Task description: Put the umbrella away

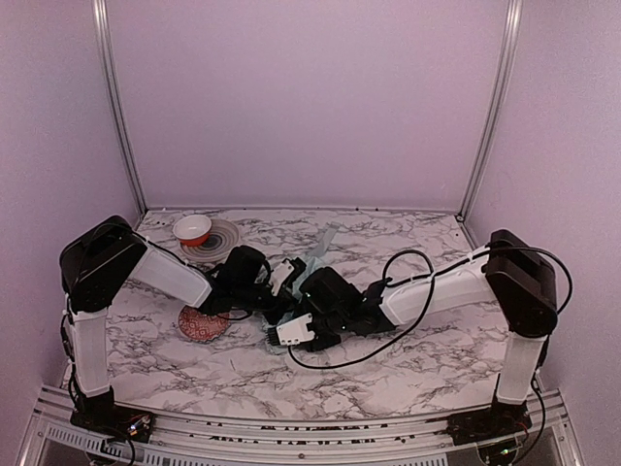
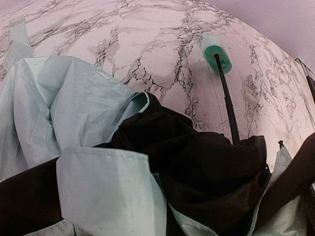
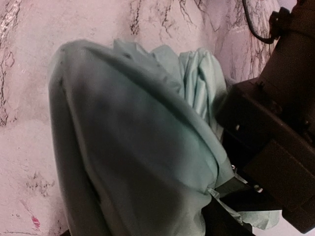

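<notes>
The umbrella (image 1: 317,256) lies crumpled at the middle of the marble table, mostly hidden under both arms. In the left wrist view its pale mint fabric (image 2: 74,113) and black lining (image 2: 197,172) fill the lower frame. Its thin black shaft (image 2: 227,105) runs to the mint handle (image 2: 216,51), which rests on the table. My left gripper (image 1: 278,279) and right gripper (image 1: 299,328) are both pressed into the fabric. In the right wrist view, mint fabric (image 3: 138,147) covers the fingers. Parts of the fingers show in the left wrist view.
A red bowl (image 1: 192,229) sits on a grey plate (image 1: 223,243) at the back left. A red patterned dish (image 1: 202,324) lies by my left forearm. A black cable (image 1: 408,260) loops off the right arm. The left arm's black body (image 3: 280,147) is close to the right wrist.
</notes>
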